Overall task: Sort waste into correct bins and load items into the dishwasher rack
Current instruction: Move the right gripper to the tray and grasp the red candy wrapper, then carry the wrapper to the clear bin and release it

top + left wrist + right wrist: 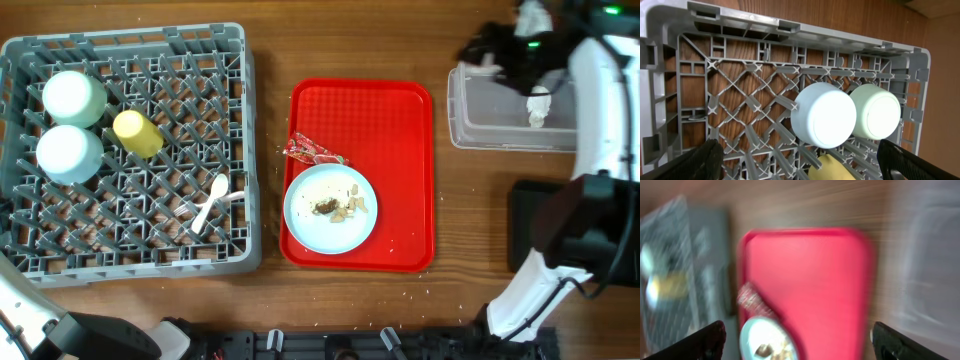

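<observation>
**Meanwhile, both claws gape and hold nothing**

Nearest the robot, the overhead view has the round white plate on the red serving tray, with brown and beige food scraps in its middle. The flat black tray lies to the right, partly covered by the right arm. Just beyond the plate, beside its rim, lies the shiny red wrapper.

Left of the red tray stands the grey dishwasher rack. It holds a white plastic spoon near its right side, then the yellow cup, then the pale mint bowl and a pale green dish, both upturned. Farthest off on the right is the clear tub, with a crumpled white napkin inside its outline, under the arm.

Only the left wrist view shows the left fingers. The left claw hangs over the rack, spread wide and empty. Its view shows the two vessels' side walls, where overhead shows only round bases. The right claw is likewise wide apart and bare, and its picture of the red tray is badly blurred.

The worktop is brown grained wood, clear of crumbs around the red tray.
</observation>
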`<state>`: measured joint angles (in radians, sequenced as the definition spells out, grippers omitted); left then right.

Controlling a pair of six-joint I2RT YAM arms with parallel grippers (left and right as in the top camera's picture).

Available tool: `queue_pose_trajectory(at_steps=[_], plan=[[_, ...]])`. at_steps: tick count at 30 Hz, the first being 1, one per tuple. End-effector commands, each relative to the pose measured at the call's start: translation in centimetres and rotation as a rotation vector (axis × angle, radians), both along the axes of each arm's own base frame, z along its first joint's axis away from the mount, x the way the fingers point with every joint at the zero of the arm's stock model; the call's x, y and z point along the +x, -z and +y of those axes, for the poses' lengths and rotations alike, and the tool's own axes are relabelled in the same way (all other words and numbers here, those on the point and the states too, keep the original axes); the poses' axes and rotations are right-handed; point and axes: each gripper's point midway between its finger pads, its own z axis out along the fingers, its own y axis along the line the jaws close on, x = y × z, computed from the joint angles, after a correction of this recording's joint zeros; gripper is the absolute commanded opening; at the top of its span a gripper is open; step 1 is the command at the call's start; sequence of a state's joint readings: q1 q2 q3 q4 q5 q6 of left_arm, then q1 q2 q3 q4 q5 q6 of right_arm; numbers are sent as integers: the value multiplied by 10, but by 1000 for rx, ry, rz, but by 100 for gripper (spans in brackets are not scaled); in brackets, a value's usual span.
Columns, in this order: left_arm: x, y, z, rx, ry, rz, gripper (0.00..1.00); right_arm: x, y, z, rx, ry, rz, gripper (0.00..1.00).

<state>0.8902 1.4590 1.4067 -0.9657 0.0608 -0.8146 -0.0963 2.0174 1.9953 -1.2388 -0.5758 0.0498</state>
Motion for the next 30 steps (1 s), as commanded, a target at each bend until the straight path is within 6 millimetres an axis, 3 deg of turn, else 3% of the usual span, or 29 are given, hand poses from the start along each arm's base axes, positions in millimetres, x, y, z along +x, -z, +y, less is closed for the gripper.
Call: queue_pose_trajectory(at_steps=[1, 4, 5, 7, 10, 14, 17, 18, 22, 26, 27, 28, 29, 30], plan=[[-1, 1, 1, -5, -11, 1, 100, -22, 6, 108, -166, -338, -99, 94], [-1, 1, 1, -5, -11, 1, 100, -38, 53, 209, -410, -497, -155, 97], [-1, 1, 1, -5, -11, 1, 100, -46, 74, 231, -476, -545, -158, 98], [-1, 1, 1, -5, -11, 1, 100, -57, 118, 248, -611, -558, -117, 97], [-1, 1, 1, -5, -11, 1, 100, -59, 160, 240, -700, -555, -44, 94], [-1, 1, 1, -5, -11, 1, 100, -62, 185, 220, -733, -577, 45, 85], [-1, 1, 1, -5, -11, 1, 100, -60, 188, 212, -737, -569, 65, 77], [-1, 1, 1, -5, -11, 1, 100, -61, 189, 213, -722, -580, 68, 72], [-1, 1, 1, -5, -11, 1, 100, -70, 196, 223, -660, -627, 96, 66], [-1, 1, 1, -5, -11, 1, 100, -78, 220, 217, -667, -622, 118, 55], [-1, 1, 1, -5, -11, 1, 100, -79, 224, 216, -667, -620, 121, 46], [-1, 1, 1, -5, -11, 1, 100, -79, 226, 214, -672, -612, 121, 22], [-1, 1, 1, -5, -11, 1, 100, -72, 224, 208, -715, -547, 114, 7], [-1, 1, 1, -5, -11, 1, 100, -61, 218, 200, -759, -484, 96, 4]])
